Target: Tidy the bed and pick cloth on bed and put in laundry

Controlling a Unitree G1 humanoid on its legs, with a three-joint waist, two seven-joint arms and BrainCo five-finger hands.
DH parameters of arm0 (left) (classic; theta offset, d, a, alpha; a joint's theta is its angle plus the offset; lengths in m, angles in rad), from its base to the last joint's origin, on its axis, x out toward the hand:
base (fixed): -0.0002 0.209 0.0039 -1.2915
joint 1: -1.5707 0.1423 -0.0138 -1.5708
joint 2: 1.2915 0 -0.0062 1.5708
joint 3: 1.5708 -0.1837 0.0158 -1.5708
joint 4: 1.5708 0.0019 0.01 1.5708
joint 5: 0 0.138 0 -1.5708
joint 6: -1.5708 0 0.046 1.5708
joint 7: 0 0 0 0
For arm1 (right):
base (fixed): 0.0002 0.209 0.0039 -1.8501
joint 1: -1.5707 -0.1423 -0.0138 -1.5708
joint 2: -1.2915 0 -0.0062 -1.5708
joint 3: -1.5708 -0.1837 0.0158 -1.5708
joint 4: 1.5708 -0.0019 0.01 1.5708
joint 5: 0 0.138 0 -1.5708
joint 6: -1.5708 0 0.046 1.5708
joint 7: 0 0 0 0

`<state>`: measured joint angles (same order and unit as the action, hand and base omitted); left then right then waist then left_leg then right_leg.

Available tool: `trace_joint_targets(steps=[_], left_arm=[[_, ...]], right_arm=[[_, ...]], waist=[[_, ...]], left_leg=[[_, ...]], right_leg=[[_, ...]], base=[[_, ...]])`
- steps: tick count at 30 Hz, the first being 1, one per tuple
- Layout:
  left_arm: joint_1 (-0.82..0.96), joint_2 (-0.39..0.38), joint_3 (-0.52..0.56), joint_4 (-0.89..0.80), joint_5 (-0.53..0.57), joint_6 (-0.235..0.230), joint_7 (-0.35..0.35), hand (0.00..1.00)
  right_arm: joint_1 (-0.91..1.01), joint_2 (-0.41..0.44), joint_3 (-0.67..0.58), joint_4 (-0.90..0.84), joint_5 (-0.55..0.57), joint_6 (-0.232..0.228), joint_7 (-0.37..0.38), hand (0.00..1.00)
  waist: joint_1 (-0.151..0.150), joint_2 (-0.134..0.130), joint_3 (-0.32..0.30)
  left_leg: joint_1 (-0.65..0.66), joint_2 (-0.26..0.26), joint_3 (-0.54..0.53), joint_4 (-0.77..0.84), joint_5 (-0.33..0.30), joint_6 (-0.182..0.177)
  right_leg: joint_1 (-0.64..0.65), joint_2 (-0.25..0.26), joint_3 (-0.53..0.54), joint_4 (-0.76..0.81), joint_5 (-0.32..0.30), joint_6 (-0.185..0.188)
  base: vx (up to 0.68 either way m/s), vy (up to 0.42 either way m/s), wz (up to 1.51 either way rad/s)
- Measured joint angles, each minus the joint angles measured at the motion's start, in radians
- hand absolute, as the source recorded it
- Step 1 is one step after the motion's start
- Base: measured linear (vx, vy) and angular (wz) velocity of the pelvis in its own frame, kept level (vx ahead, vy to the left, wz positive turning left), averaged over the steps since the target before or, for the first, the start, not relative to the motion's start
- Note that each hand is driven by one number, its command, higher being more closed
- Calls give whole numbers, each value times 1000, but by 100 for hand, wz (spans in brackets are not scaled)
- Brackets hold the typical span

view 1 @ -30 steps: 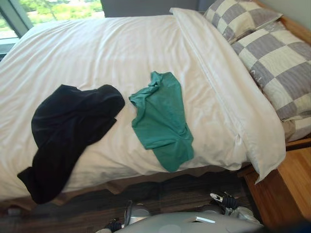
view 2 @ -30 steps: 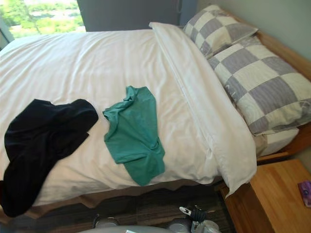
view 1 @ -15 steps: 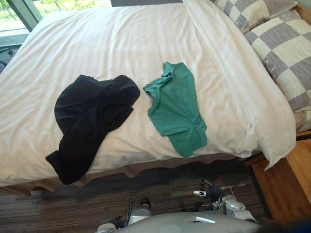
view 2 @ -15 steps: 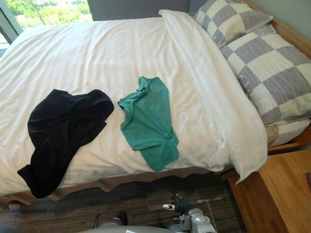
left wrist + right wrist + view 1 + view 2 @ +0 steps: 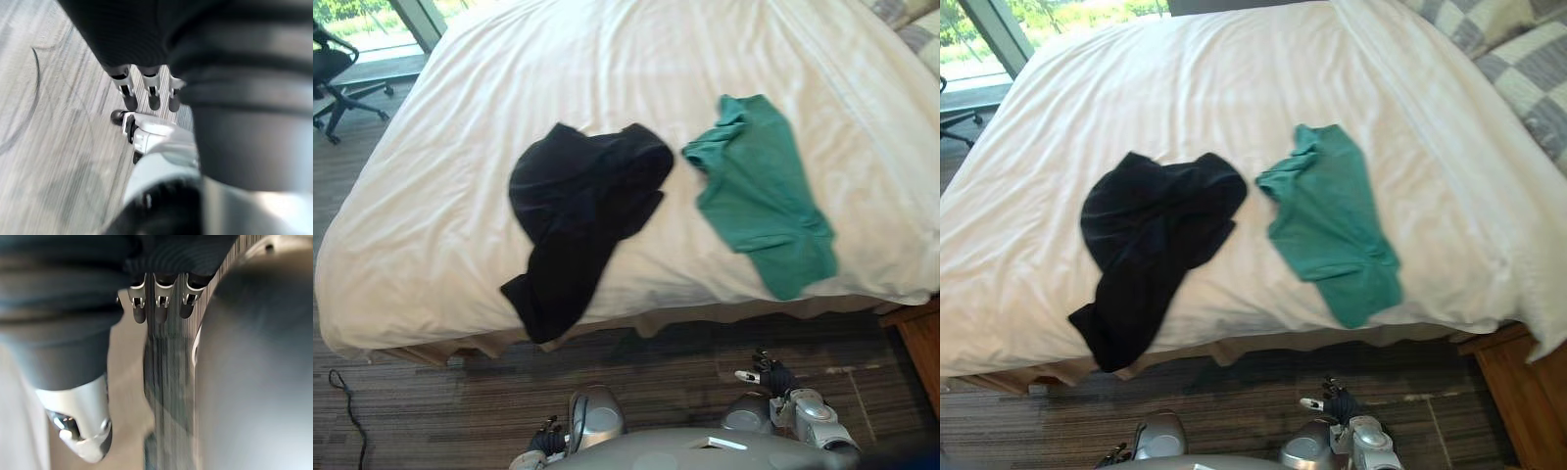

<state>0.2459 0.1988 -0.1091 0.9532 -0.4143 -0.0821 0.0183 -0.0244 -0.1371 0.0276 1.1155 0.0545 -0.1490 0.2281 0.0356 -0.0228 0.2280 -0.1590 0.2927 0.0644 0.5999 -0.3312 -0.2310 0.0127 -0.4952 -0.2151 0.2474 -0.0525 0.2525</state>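
Observation:
A black cloth (image 5: 582, 211) lies crumpled on the white duvet (image 5: 440, 196), one end hanging over the near edge of the bed. To its right, a small gap away, a green cloth (image 5: 764, 191) lies flat and reaches the same edge. Both hands hang low beside me above the floor, well short of the bed. My right hand (image 5: 769, 376) is at the lower right and my left hand (image 5: 548, 443) at the bottom left. In the wrist views the left fingers (image 5: 146, 93) and right fingers (image 5: 159, 301) hang relaxed, holding nothing.
Checked pillows (image 5: 1528, 49) lie at the bed's right end. A wooden nightstand (image 5: 1528, 401) stands at the lower right. An office chair (image 5: 337, 69) stands on the floor beyond the bed's left end, by the window. Dark striped carpet (image 5: 666, 367) runs between me and the bed.
The camera has swung left and down, so the bed and both cloths have slid right in the picture. The cloths have not moved on the bed. Both hands stay low.

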Motion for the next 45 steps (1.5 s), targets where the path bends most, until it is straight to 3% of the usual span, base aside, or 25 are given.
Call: trace_joint_targets(steps=[1,2,3,4,5,7,8,9,11,15,17,18,19,20,21,23,24,28,32,34,35,36,39,41,45], left_arm=[[-1,11,-2,-5,8,-2,13,0],[-3,13,-2,-7,20,-1,14,0],[-2,7,-1,-4,45,2,28,0],[7,-3,14,-7,47,6,50,0],[9,-11,13,-8,46,9,58,0],[13,-5,11,3,46,17,70,0],[13,-4,9,5,46,21,72,0],[12,1,-1,11,42,29,75,0],[3,-19,-16,49,31,33,161,0],[32,-58,17,54,-184,22,344,0],[3,-97,206,86,-383,-75,543,0],[-8,-95,245,90,-425,-106,572,0],[-22,-85,325,95,-525,-171,624,0],[-41,-65,395,98,-629,-230,655,0],[-49,-54,433,103,-671,-256,667,0],[-81,-1,623,135,-822,-321,683,0],[-86,11,673,135,-853,-325,686,0],[-95,118,1065,178,-1031,-343,705,0],[-96,249,1224,177,-1019,-342,682,0],[-125,334,1227,129,-969,-337,599,0],[-150,392,1187,57,-889,-327,526,0],[-154,418,1159,22,-859,-321,509,0],[-198,549,1012,-140,-620,-252,438,0],[-272,641,851,-262,-357,-187,359,0],[-419,655,614,-353,-91,-154,266,0]], right_arm=[[-11,25,29,2,8,-6,6,0],[-14,34,40,0,21,-12,6,0],[-18,46,77,1,56,-27,7,0],[-28,53,128,0,63,-41,14,0],[-40,60,150,-3,63,-50,20,0],[-44,80,183,-22,113,-73,39,0],[-45,81,183,-30,133,-73,41,0],[-40,75,175,-42,173,-72,40,0],[0,47,101,-42,212,-50,27,0],[51,32,-27,-59,301,-3,-30,0],[77,44,-133,-53,383,32,-87,0],[80,46,-164,-48,406,38,-105,0],[94,46,-240,-47,454,43,-146,0],[112,44,-322,-47,492,40,-186,0],[119,42,-359,-47,508,36,-204,0],[139,17,-506,-49,559,4,-251,0],[138,6,-543,-51,564,-3,-257,0],[138,-124,-776,-121,603,-49,-282,0],[98,-273,-804,-225,597,-100,-282,0],[60,-338,-786,-299,572,-131,-283,0],[45,-375,-752,-358,538,-158,-279,0],[37,-388,-739,-381,528,-164,-276,0],[23,-432,-691,-498,481,-192,-243,0],[23,-458,-649,-598,420,-197,-194,0],[-11,-515,-529,-633,349,-196,-109,0]], waist=[[17,-4,-2],[20,-6,-5],[32,2,-21],[49,6,-41],[48,3,-45],[40,-4,-58],[33,-7,-60],[19,-18,-64],[-26,14,-54],[-16,30,-67],[-13,23,-82],[-15,19,-83],[-16,10,-87],[-20,10,-96],[-23,11,-100],[-42,4,-118],[-48,4,-121],[-75,19,-135],[-82,44,-165],[-87,56,-183],[-81,65,-193],[-80,65,-194],[-77,65,-196],[-79,67,-200],[-93,72,-207]], left_leg=[[-5,-8,10,20,-17,19],[-4,-13,16,22,-22,29],[15,-7,61,-19,-10,63],[59,0,118,-101,29,87],[85,-1,139,-146,53,93],[155,-24,199,-315,145,106],[163,-39,203,-349,163,108],[176,-71,211,-406,198,116],[209,-118,185,-507,271,131],[282,-136,173,-640,346,129],[282,-134,171,-694,381,126],[280,-133,171,-698,384,126],[280,-131,177,-698,385,126],[279,-131,182,-698,384,126],[279,-131,188,-698,383,125],[280,-131,204,-700,377,122],[279,-131,205,-700,377,122],[282,-132,229,-702,369,121],[282,-128,231,-701,368,120],[282,-122,233,-701,368,117],[281,-119,232,-702,368,114],[282,-118,232,-702,369,113],[279,-119,232,-703,369,113],[279,-122,234,-701,369,113],[280,-123,252,-698,374,108]], right_leg=[[4,2,-13,-20,107,-25],[-2,-1,-17,-24,174,-29],[-18,10,-33,-68,320,-151],[-48,25,-94,-43,309,-201],[-54,42,-131,9,265,-186],[-53,185,-177,103,41,-125],[-53,222,-162,98,-13,-109],[-28,288,-126,52,-113,-98],[36,317,-92,-55,-100,-154],[75,319,-125,-102,-82,-150],[66,327,-134,-113,-80,-153],[63,330,-133,-116,-77,-154],[65,335,-127,-131,-67,-156],[66,338,-122,-143,-59,-156],[66,338,-117,-146,-57,-155],[66,343,-96,-153,-49,-156],[66,343,-95,-158,-45,-157],[65,344,-77,-171,-36,-154],[65,348,-77,-171,-36,-154],[65,353,-78,-170,-38,-157],[65,355,-81,-168,-40,-160],[65,356,-81,-166,-42,-162],[60,355,-81,-159,-47,-170],[57,352,-75,-156,-45,-167],[43,351,-60,-144,-45,-169]], base=[[3,443,-18],[-44,463,-28],[-54,397,-52],[-35,343,-63],[6,252,-77],[21,197,-64],[4,114,-40],[-19,71,4],[-12,73,58],[6,12,27],[-15,-16,18],[0,0,0],[5,4,-14],[16,7,-18],[46,13,-26],[36,12,-26],[19,10,-16],[18,13,-11],[16,1,1],[1,-9,2],[-2,-15,4],[-6,-12,4],[0,0,0],[17,7,-2],[48,6,-11]])
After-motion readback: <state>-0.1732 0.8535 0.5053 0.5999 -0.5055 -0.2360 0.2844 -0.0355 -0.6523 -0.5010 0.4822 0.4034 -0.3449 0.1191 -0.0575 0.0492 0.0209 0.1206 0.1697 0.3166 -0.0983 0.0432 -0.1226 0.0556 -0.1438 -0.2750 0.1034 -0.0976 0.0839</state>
